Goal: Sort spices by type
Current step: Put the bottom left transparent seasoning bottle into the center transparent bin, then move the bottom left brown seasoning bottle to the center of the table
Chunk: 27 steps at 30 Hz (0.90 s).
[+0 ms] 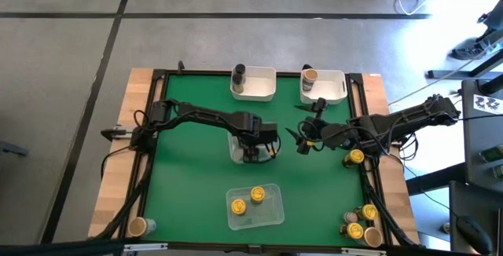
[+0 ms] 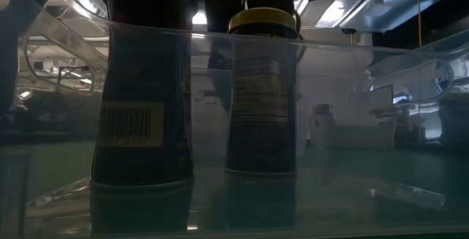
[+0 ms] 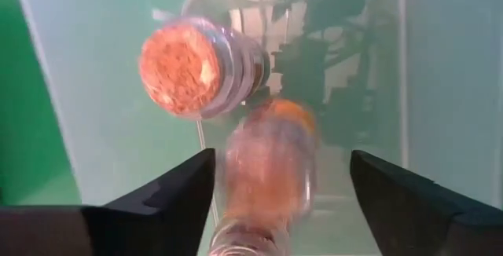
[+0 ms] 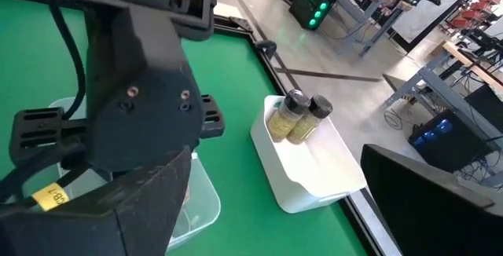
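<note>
Left claw (image 1: 253, 155), at the middle of the green tabletop (image 1: 189, 185), hangs over a clear tray (image 1: 237, 148) with its fingers (image 3: 169, 201) spread. Between them, in the left wrist view, a reddish-brown jar (image 3: 263, 181) shows blurred and free of both fingers; a second, cork-topped jar (image 3: 196, 67) stands upright just beyond it in the same tray. Right claw (image 1: 301, 140), beside the left claw, hovers with fingers spread and holds nothing.

Largest to smallest:
- Tabletop, under both claws.
- Front clear tray (image 1: 255, 206), nearer the table's front edge than the left claw, holds two yellow-lidded jars (image 1: 257, 195) upright.
- Two white bins beyond the claws: the left bin (image 1: 255, 85) holds two dark-lidded jars side by side; the right bin (image 4: 310, 170) holds one tan-lidded jar.
- Loose jars: one yellow-lidded jar (image 1: 355, 158) near the right arm, a cluster (image 1: 361, 223) at the front right corner, and one tan-lidded jar (image 1: 138, 226) at the front left corner.
</note>
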Tool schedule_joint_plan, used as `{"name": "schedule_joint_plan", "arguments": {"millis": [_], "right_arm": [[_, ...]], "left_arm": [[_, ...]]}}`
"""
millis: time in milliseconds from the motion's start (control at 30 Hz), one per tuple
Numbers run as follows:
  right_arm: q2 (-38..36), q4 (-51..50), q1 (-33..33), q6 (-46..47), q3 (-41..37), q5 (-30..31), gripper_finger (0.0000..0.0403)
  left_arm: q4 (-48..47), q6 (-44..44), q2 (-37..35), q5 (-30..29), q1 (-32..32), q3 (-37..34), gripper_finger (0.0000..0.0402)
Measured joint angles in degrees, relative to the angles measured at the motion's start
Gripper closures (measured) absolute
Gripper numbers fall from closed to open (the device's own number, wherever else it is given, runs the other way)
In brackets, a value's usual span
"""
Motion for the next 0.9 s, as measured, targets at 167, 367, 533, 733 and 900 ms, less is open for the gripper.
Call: {"name": "schedule_joint_plan", "arguments": {"millis": [167, 367, 533, 733, 900], "right_arm": [[0.0, 0.0, 0.0, 0.0, 0.0, 0.0, 0.0031], [0.0, -0.2, 0.0, 0.0, 0.0, 0.0, 0.0031], [0.2, 0.5, 0.0, -0.7, -0.3, 0.0, 0.0031], [0.3, 1.4, 0.0, -1.3, -0.7, -0.5, 0.0031], [0.3, 2.1, 0.0, -1.3, -0.7, -2.4, 0.0031]], "left_arm": [[-2.3, -0.8, 0.0, 0.0, -0.4, 3.9, 0.0107], [-10.5, -3.8, -1.0, -0.2, -2.1, 7.4, 0.0111], [-14.2, -5.7, -5.1, -0.3, -5.0, 7.7, 0.0112], [-24.1, -13.7, -10.5, -0.7, -10.1, 7.5, 0.0112], [-25.8, -16.8, -14.5, -1.1, -18.1, 7.5, 0.0112]]}}
